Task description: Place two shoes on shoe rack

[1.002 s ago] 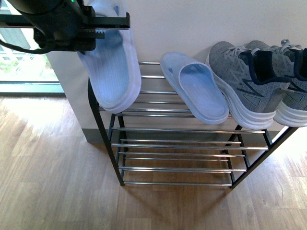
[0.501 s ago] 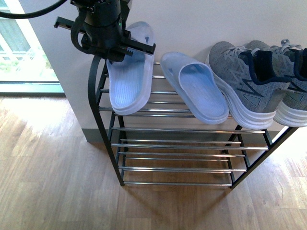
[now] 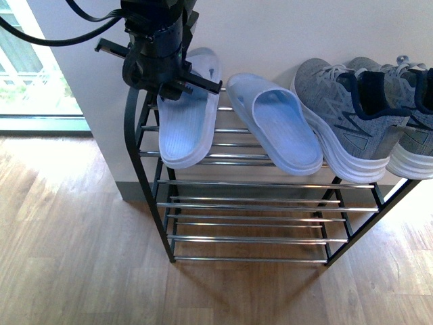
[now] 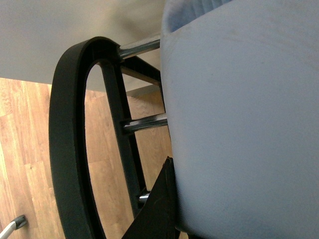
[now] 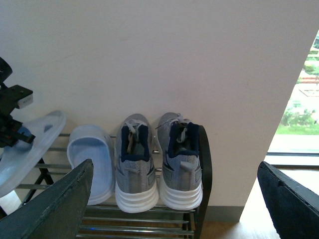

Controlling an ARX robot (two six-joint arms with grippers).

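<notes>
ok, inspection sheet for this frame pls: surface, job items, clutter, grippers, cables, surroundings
Surface: rack, black side frames, chrome rods; lower tiers bare.
Job's things: left slide lying on the top tier's left end, left gripper on its toe end. Right slide rests beside it on the top tier.
Clutter: two grey sneakers on the top tier's right end, heels out.
Grippers: left at the slide, jaws closed. Right gripper open, empty, held back from the rack.
Cables: black cables loop from the left arm, off the rack.
Surroundings: wood floor, white wall, window at left.
</notes>
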